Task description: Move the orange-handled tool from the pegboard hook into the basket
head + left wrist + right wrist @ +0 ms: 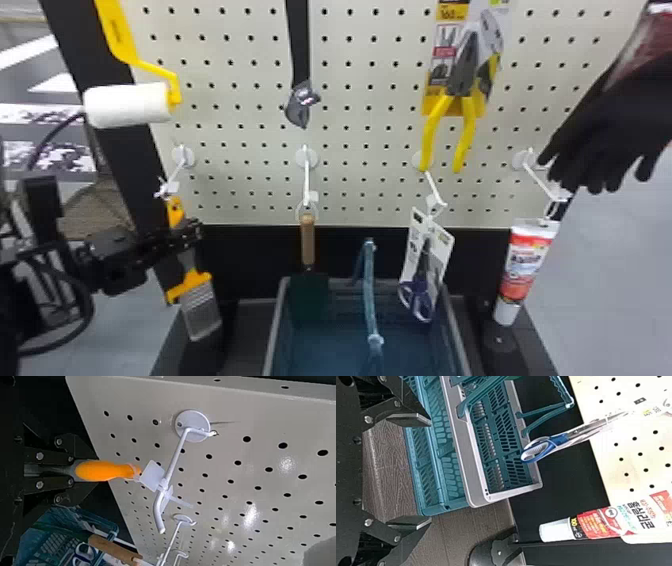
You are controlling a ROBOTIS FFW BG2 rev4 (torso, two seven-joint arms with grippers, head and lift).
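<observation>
The flat, stiff tool with an orange handle and a wide grey end [200, 307] is hanging by its loop from a white metal hook [174, 457]. The left gripper [73, 470] is pinching its grey middle, a good place to hold. The tool is probably feeling light and hard, but its smooth handle might be slipping if gripped loosely. The right gripper [430, 471] is keeping its fingers wide apart. The cream pegboard [255, 135] is standing over a blue-green plastic basket with a grey rim [459, 443].
</observation>
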